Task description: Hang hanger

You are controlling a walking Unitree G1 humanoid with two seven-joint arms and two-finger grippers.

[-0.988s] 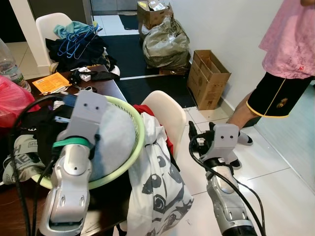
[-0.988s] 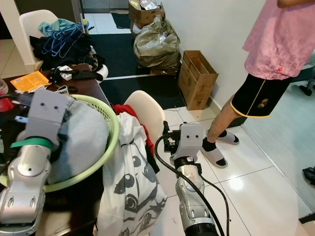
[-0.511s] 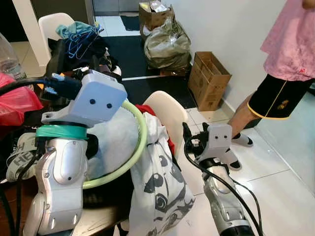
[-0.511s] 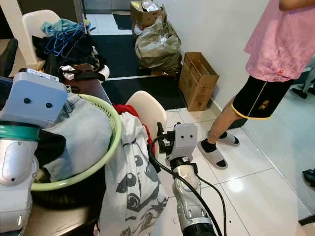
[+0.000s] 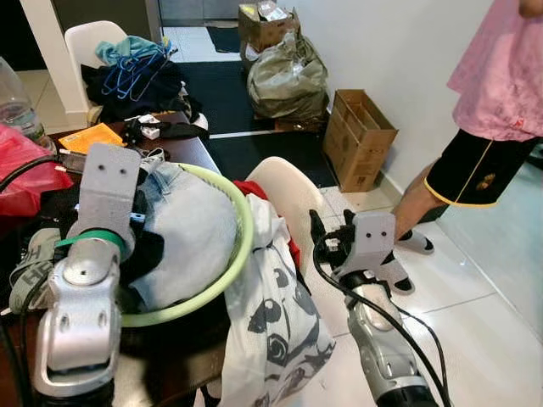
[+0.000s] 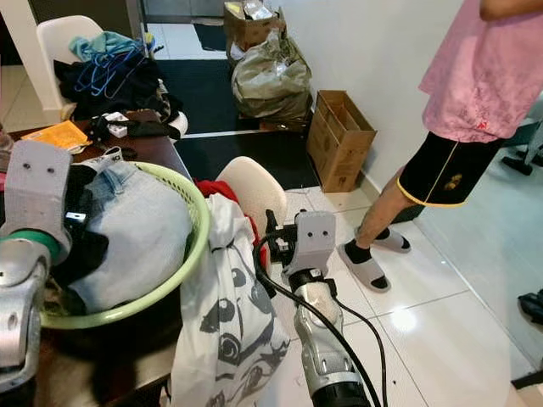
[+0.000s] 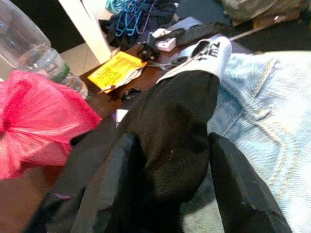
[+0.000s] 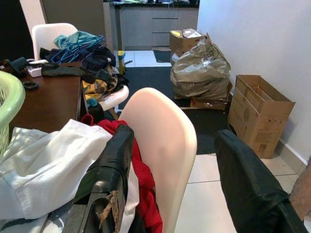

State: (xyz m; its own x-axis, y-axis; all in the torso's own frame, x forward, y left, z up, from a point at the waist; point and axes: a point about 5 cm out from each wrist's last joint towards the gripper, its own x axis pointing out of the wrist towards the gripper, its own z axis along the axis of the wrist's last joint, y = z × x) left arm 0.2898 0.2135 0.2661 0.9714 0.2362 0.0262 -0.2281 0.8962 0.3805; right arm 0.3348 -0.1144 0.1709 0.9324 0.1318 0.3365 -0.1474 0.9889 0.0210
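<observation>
Several blue hangers (image 5: 131,72) lie on a heap of clothes on the far white chair, also seen as blue hangers (image 8: 73,46) past the table. My left gripper (image 7: 170,194) is open, low in the green basket (image 5: 242,246), its fingers (image 7: 116,179) straddling a black garment (image 7: 175,116) with a white band, beside light blue jeans (image 5: 191,225). My right gripper (image 8: 180,179) is open at the back of the near white chair (image 5: 288,191), holding nothing, far from the hangers.
A white printed garment (image 5: 271,314) and a red one (image 5: 250,188) drape the near chair. The dark table (image 5: 182,153) carries a red bag (image 5: 21,165) and a bottle (image 5: 13,106). A person (image 5: 484,161) stands at the right beside a cardboard box (image 5: 361,136).
My left arm rose over the basket half a second ago and has dropped back, its gripper now down on the black garment. My right gripper has crept left toward the chair back.
</observation>
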